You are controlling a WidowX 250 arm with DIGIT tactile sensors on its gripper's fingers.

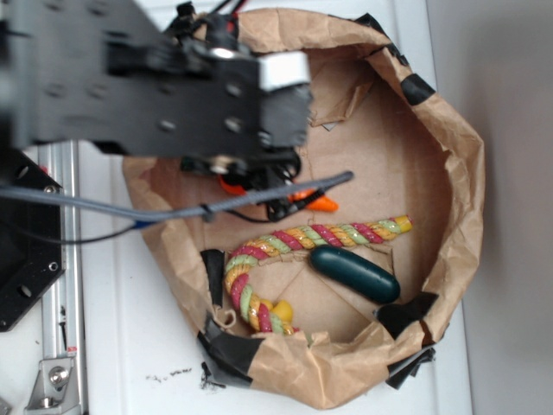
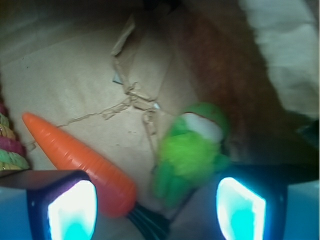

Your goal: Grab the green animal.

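The green animal (image 2: 192, 150) is a fuzzy lime-green plush with a white patch near its top, lying on the cardboard floor of the brown paper bin. In the wrist view it sits just beyond my gripper (image 2: 156, 207), closer to the right finger. My gripper is open with wide-spread jaws and holds nothing. An orange carrot (image 2: 80, 160) lies slanted by the left finger, its thick end and dark green top between the jaws. In the exterior view the arm hides the plush; only the carrot (image 1: 321, 204) peeks out.
A smooth dark green oblong toy (image 1: 354, 274) and a braided multicoloured rope (image 1: 285, 251) lie in the bin's lower half. The crumpled paper wall (image 1: 458, 199) rings the floor. A grey cable (image 1: 259, 197) crosses under the arm.
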